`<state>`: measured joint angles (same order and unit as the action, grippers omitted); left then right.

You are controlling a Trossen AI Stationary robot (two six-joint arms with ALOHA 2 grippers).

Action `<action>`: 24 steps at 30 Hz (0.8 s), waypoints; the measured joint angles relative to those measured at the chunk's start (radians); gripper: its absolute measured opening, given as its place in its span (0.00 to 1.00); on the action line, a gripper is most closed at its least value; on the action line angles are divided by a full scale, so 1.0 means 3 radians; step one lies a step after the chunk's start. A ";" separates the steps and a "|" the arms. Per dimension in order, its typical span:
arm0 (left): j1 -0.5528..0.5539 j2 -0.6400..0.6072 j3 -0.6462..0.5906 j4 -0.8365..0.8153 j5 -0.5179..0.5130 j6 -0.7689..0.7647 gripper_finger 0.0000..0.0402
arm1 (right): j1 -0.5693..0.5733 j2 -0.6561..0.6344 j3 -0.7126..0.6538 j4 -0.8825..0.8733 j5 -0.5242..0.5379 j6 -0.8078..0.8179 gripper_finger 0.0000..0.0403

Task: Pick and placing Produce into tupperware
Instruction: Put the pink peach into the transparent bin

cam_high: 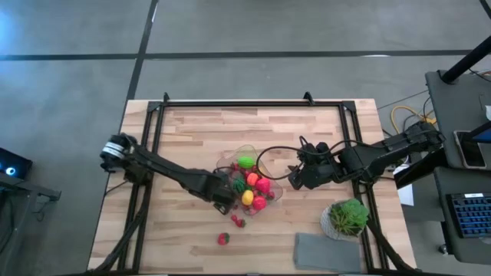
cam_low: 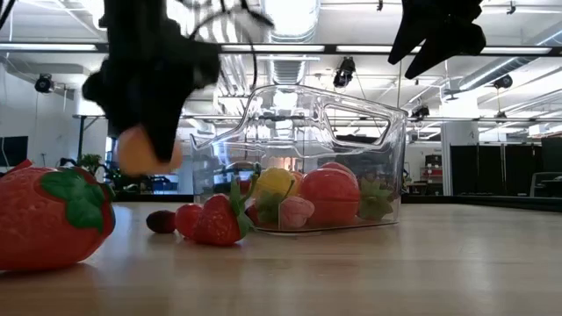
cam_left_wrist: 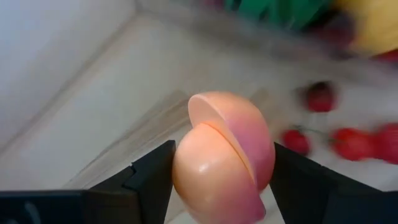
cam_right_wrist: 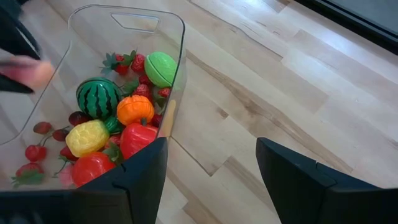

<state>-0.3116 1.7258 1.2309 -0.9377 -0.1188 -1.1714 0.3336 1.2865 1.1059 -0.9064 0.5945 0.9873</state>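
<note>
Left claw (cam_left_wrist: 221, 177) is closed on a peach (cam_left_wrist: 222, 155); I see its two dark fingers pressing the fruit from both sides, and in the low view the peach hangs above the counter (cam_high: 192, 126), not touching it.

What can go wrong here: the peach is round and smooth, and the fingers hold it only at the sides, so I judge it may slip out or turn if the arm moves fast. The tub (cam_high: 253, 180) is light and clear; if the claw comes too low over its rim, it may push the tub or tip it, and the fruits inside could roll out. Some strawberries (cam_high: 223, 238) lie loose on the counter near the tub, and one of them could be knocked away.

The peach is in the left claw, just beside the tub on the left arm's side, not yet over the opening. The tub stands near the middle of the counter and already holds several fruits.

Right claw (cam_right_wrist: 211, 180) hovers beside the tub on the other side, open and holding nothing.
</note>
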 joint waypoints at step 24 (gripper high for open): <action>0.0519 -0.0402 0.0115 0.1711 -0.0906 0.1333 0.62 | 0.0003 0.0000 0.0129 0.0027 0.0022 0.0124 0.59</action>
<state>-0.1559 1.6051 1.2655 -0.4245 -0.3906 -0.7715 0.3344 1.2865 1.1446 -0.8982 0.6010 1.0245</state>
